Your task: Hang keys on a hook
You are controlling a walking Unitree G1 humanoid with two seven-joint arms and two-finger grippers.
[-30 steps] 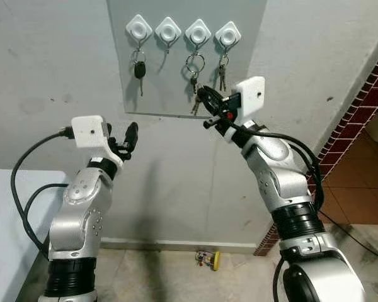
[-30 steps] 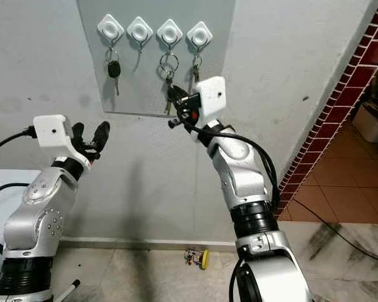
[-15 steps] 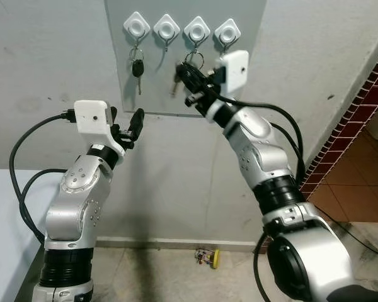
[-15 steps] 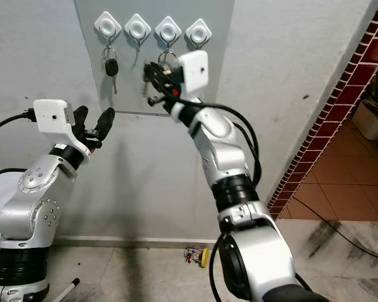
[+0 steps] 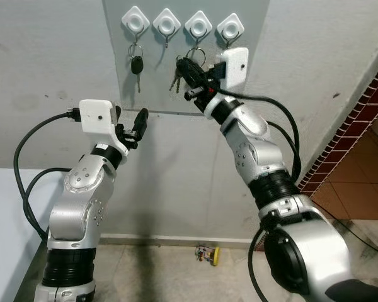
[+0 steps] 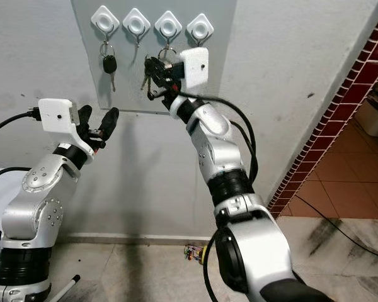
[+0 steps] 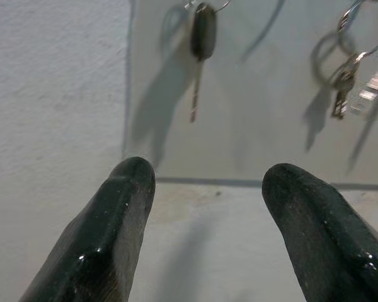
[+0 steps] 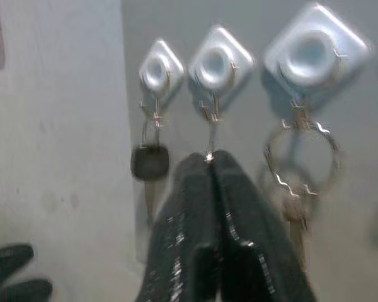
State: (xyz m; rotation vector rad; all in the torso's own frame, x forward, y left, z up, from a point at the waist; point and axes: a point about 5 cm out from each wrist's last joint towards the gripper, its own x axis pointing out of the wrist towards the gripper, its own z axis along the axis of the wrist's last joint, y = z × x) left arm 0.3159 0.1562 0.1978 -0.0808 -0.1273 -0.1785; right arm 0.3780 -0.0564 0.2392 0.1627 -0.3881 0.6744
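Keys (image 5: 176, 77) dangle from the right gripper (image 5: 188, 67), whose fingers are pressed together on them just below the second hook (image 5: 166, 24) on the grey wall board (image 5: 252, 75). A black-headed car key (image 5: 136, 65) hangs on the first hook (image 5: 135, 20). The left gripper (image 5: 133, 126) hovers lower, fingers spread, holding nothing.

Even, soft daylight fills both eye views, which are sharp; faint shadows fall on the wall (image 5: 50, 63). The right wrist view looks blurred, perhaps from motion.
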